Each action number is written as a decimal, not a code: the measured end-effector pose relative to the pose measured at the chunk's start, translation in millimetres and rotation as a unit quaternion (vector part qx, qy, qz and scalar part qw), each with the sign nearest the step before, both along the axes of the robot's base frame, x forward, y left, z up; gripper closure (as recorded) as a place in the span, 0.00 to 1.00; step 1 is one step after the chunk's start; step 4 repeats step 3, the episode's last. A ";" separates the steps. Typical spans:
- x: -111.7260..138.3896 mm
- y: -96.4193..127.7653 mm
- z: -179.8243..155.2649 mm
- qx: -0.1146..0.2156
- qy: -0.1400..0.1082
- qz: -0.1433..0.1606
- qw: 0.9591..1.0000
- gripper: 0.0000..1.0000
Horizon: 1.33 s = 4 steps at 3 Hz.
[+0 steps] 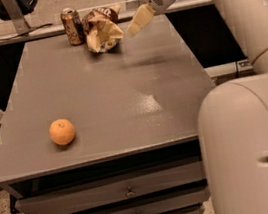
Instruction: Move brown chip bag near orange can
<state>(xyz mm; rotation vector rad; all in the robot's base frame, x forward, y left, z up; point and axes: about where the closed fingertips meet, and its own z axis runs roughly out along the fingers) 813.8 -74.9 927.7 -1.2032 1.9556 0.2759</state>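
The brown chip bag (102, 28) lies crumpled at the far edge of the grey table (102, 99), just to the right of the orange can (72, 25), which stands upright. The gripper (137, 22) hangs over the table further right of the can, just beyond the bag and holding nothing; whether it is spread or closed cannot be told. An orange fruit (62, 131) sits well in front of the can, near the table's front left.
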 end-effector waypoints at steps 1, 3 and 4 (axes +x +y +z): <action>-40.7 -41.1 18.6 0.023 -0.033 0.022 0.999 0.00; -93.3 -88.7 16.0 0.040 -0.047 0.052 0.997 0.00; -93.3 -88.7 16.0 0.040 -0.047 0.052 0.997 0.00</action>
